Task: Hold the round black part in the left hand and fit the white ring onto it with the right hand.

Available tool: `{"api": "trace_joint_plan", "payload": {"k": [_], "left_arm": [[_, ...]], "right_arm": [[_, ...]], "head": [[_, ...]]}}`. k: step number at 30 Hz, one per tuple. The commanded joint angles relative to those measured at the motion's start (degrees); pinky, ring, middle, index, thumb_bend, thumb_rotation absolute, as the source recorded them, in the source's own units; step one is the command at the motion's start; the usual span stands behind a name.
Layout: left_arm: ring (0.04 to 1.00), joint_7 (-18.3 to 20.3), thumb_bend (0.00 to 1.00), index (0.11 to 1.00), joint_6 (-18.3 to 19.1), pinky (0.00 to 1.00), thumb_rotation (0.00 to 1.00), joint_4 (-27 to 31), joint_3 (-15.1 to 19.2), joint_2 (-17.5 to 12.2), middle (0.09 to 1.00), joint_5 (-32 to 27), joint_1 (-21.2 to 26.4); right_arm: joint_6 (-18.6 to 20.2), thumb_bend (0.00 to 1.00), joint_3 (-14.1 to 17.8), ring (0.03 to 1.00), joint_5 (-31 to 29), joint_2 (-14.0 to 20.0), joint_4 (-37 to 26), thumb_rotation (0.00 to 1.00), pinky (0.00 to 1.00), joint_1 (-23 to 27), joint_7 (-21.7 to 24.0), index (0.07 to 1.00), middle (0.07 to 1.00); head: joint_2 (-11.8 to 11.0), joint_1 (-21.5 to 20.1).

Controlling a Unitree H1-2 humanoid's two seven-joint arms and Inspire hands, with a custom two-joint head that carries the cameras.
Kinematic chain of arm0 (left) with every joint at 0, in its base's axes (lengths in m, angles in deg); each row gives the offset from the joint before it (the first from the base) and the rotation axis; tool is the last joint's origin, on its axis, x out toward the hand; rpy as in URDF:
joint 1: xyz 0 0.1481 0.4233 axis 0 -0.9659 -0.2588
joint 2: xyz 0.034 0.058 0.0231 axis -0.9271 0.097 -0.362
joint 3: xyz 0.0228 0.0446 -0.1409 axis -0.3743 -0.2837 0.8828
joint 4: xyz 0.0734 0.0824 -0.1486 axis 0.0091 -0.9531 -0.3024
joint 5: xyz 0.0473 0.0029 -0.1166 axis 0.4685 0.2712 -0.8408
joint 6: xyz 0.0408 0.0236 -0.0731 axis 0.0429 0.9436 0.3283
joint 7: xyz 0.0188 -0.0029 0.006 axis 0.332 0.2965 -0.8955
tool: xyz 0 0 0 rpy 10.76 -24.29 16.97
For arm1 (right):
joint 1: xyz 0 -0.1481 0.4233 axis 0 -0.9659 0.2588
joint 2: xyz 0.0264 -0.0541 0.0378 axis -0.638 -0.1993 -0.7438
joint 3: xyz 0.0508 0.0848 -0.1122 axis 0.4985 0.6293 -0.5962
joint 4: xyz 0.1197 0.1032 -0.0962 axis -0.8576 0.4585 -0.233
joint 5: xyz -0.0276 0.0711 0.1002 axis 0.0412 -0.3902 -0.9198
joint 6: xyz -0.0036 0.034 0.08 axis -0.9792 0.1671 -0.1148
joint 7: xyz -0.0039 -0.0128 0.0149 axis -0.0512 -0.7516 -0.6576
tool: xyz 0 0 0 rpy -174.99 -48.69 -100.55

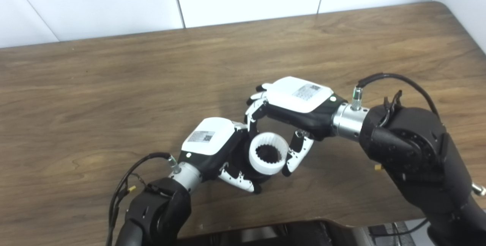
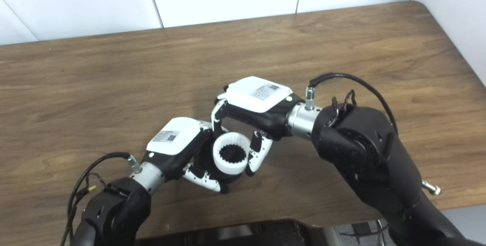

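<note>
Left eye view: QR labels, unreadable, on both hand backs. Left robot hand (image 1: 212, 145) clasps black part (image 1: 243, 162); right robot hand (image 1: 292, 105) pinches white ring (image 1: 267, 157) on it, above desk (image 1: 114, 86).

over the worktop (image 1: 114, 71), near its front edge, the left hand (image 1: 212, 145) sits left of the ring (image 1: 267, 157), its fingers (image 1: 237, 178) under the round part (image 1: 265, 177). the ring sits on that part. the right hand (image 1: 300, 105) lies behind and right of the ring, fingers (image 1: 298, 151) flanking it.
</note>
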Motion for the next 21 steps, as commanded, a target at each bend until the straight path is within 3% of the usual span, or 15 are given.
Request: {"api": "trace_joint_plan", "payload": {"k": [1, 21], "left_arm": [[0.811, 1.7, 0.98, 0.710, 2.2, 0.84, 0.26, 0.4, 1.0, -0.5, 0.772, 0.3, 0.1], [0.812, 1.7, 0.99, 0.705, 1.7, 0.84, 0.26, 0.2, 0.3, -0.4, 0.774, 0.9, 0.0]], "right_arm": [[-1.8, 0.52, 0.4, 0.896, 0.6, -0.4, -0.4, 0.14, 0.99, 0.9, -1.6, 0.482, 0.776], [-7.3, 0.52, -0.6, 0.919, 2.6, -2.6, 5.8, 0.13, 1.00, -3.2, -10.1, 0.482, 0.780]], "head": [[0.1, 0.0], [0.1, 0.2]]}}
